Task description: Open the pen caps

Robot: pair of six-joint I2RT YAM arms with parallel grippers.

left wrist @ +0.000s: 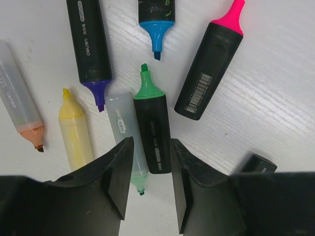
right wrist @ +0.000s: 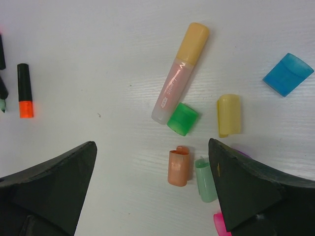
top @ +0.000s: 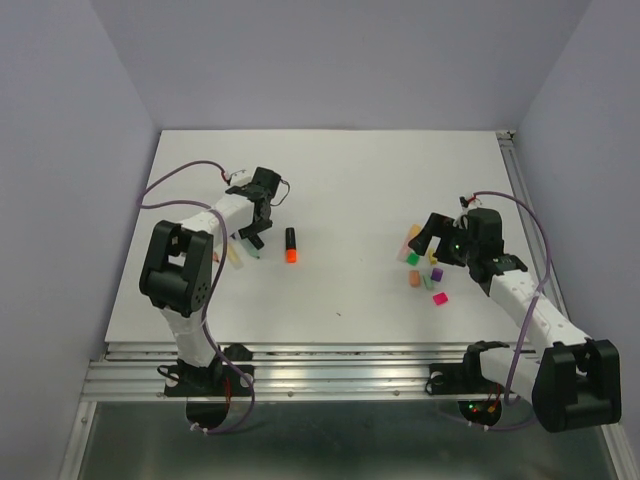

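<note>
Translucent glossy plastic pen caps (right wrist: 182,118); smooth black plastic highlighter barrels (left wrist: 209,69); matt, faintly grained white table (right wrist: 98,59).

We find both claws matt black: the left claw (left wrist: 150,162) and the right claw (right wrist: 151,147). Between the left claw's fingers lie a black green-tipped highlighter (left wrist: 151,132) and a frosted mint-tipped pen (left wrist: 127,142). Ahead of it are a black pink-tipped highlighter (left wrist: 211,69) bearing a white barcode, a black blue-tipped highlighter (left wrist: 156,22) and a black purple-tipped highlighter (left wrist: 91,44). Ahead of the right claw we see a frosted pink pen with a peach cap (right wrist: 179,73), a translucent green plastic cap (right wrist: 183,119), a yellow plastic cap (right wrist: 229,114) and a cyan plastic cap (right wrist: 288,74). Nearer its fingers are an orange plastic cap (right wrist: 178,167) and a mint plastic cap (right wrist: 205,179). The white table (right wrist: 98,49) shows faint grain.
</note>
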